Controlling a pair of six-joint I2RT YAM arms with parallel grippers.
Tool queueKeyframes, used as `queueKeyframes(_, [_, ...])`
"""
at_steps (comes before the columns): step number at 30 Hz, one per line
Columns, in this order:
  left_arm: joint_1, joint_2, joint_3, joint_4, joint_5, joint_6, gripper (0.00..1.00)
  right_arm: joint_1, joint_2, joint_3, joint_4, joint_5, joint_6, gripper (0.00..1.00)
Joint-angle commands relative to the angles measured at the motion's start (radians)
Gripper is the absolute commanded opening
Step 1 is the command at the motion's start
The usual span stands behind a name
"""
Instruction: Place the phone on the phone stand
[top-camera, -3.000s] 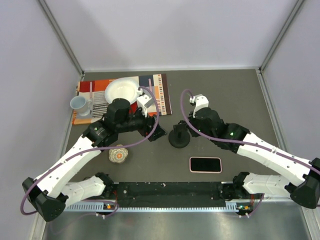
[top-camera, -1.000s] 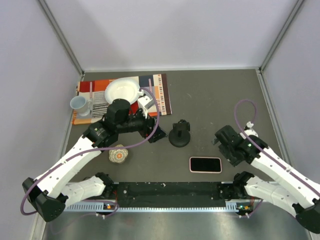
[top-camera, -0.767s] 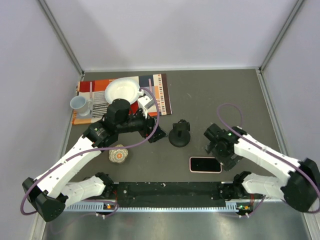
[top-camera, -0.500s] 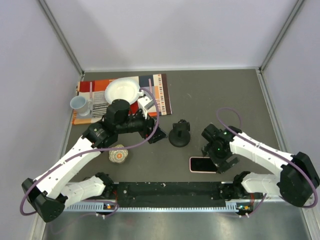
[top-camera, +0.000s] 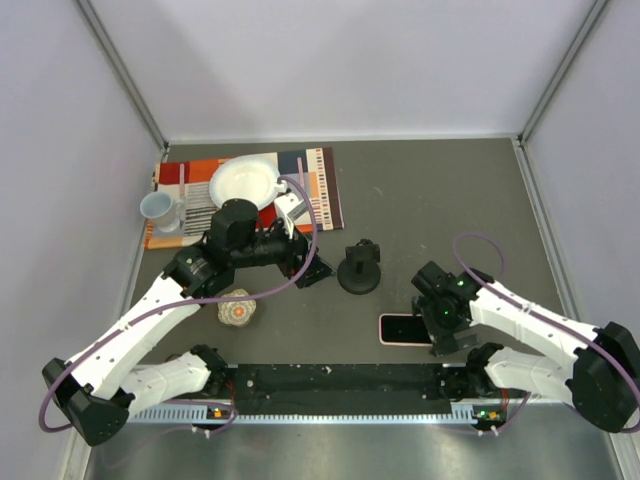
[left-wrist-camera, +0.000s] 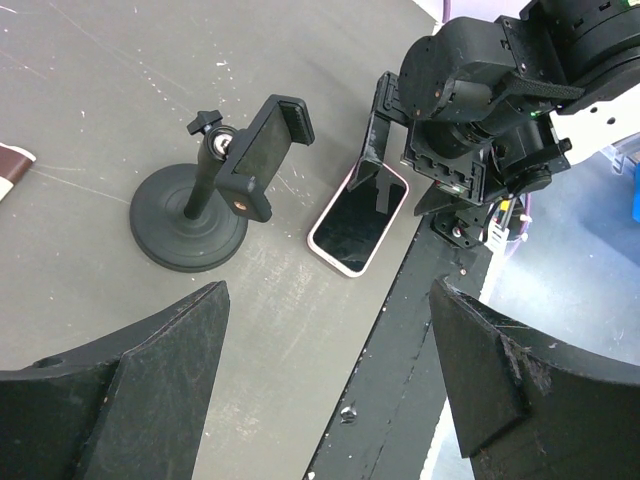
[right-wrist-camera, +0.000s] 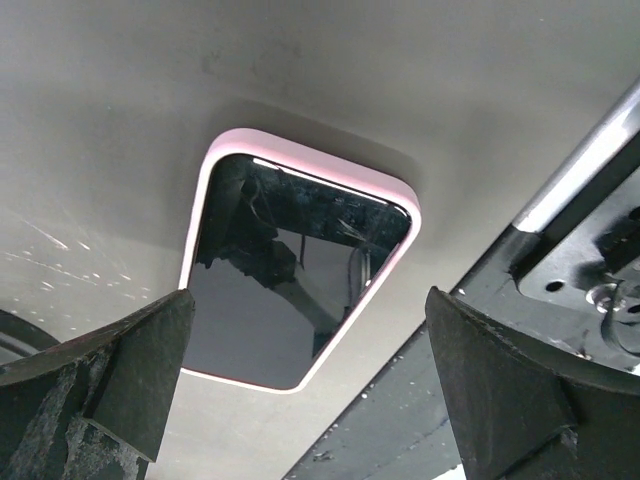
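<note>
Top view: the phone lies flat and screen up on the table, at lower centre-right. The right gripper covers its right end. The phone stand stands upright at centre, apart from the phone. The left gripper is just left of the stand.

Left wrist view: the left fingers are spread wide and hold nothing. The stand is at centre-left, the phone at centre.

Right wrist view: the right fingers are spread on either side of the phone, clear of its pink edge.
</note>
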Motion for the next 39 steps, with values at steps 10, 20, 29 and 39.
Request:
queueKeyframes(10, [-0.005,-0.001,0.0,0.046,0.015,-0.011,0.86,-0.007,0.006,-0.017,0.063,0.077,0.197,0.99])
queueKeyframes(20, [-0.005,-0.001,-0.004,0.044,-0.008,-0.006,0.86,-0.007,0.095,0.033,0.061,0.086,0.186,0.99])
queueKeyframes(29, [-0.005,-0.01,-0.002,0.041,-0.023,0.001,0.86,-0.007,0.198,0.08,0.09,0.042,0.175,0.95])
queueKeyframes(39, [-0.005,0.002,0.0,0.04,-0.002,-0.006,0.86,-0.007,0.233,0.038,0.15,-0.013,0.252,0.83])
